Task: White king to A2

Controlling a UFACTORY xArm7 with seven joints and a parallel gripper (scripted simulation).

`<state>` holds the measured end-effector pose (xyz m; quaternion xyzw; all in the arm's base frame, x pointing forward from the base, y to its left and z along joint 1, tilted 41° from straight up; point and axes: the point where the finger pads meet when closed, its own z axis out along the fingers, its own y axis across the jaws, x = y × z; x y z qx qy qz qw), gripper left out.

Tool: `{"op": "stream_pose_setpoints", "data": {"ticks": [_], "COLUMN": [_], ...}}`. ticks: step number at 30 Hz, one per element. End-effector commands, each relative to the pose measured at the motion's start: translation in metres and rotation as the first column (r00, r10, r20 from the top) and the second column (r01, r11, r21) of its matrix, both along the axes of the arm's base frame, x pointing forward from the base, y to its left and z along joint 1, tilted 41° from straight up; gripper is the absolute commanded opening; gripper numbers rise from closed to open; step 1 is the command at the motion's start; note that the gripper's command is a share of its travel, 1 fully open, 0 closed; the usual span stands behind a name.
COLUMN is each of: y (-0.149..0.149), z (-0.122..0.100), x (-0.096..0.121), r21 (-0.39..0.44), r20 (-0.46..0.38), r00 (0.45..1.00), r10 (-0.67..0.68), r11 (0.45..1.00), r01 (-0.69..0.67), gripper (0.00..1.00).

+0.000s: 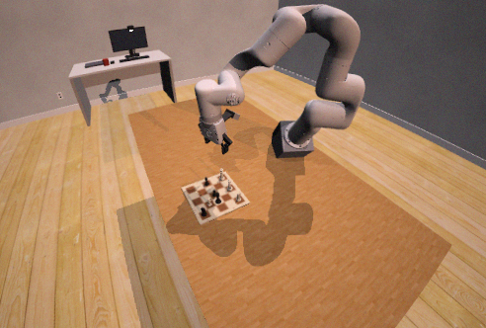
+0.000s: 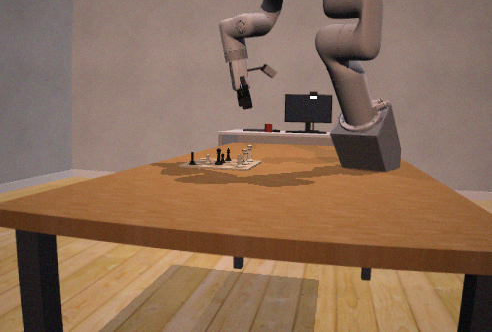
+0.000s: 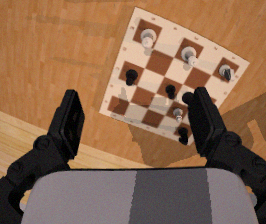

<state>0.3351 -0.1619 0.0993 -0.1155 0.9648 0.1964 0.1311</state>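
A small chessboard (image 1: 192, 191) (image 2: 254, 165) (image 3: 213, 50) lies on the wooden table (image 1: 321, 239) (image 2: 250, 212). It holds several white and black pieces, all upright. The tallest white piece (image 1: 221, 175) (image 2: 249, 152) (image 3: 148, 36), seemingly the white king, stands on the corner square at the board's far end. Two more white pieces (image 1: 229, 186) (image 1: 238, 198) stand along the same edge. The edge letters are too small to read. My gripper (image 1: 219, 144) (image 2: 245, 101) (image 3: 136, 101) is open and empty. It hangs high above the table, just beyond the board's far corner.
The robot base (image 1: 291, 142) (image 2: 367, 147) stands on the table to the right of the board. A black piece (image 1: 202, 211) (image 2: 192, 158) stands near the board's front corner. A desk with a monitor (image 1: 128, 39) (image 2: 308, 108) stands far back by the wall.
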Motion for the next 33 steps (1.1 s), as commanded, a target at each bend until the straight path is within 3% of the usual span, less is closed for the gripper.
{"op": "stream_pose_setpoints", "data": {"ticks": [1,5,7,21,23,33], "y": [-0.002,-0.002,0.004,0.004,0.009,0.009], "z": [-0.001,-0.001,-0.015,-0.015,-0.022,-0.022], "x": [0.0,0.0,-0.005,-0.005,-0.007,-0.007], "r21": [0.006,0.006,0.13,0.13,0.198,0.198], "r20": [0.008,0.008,0.054,0.054,0.073,0.073], "r00": [1.0,1.0,0.993,0.993,0.984,0.984], "r10": [-0.007,-0.007,-0.108,-0.108,-0.164,-0.164], "r11": [1.0,1.0,0.987,0.987,0.969,0.969], "r01": [0.007,0.007,0.1,0.1,0.147,0.147], "gripper": [1.0,1.0,1.0,1.0,1.0,1.0]}}
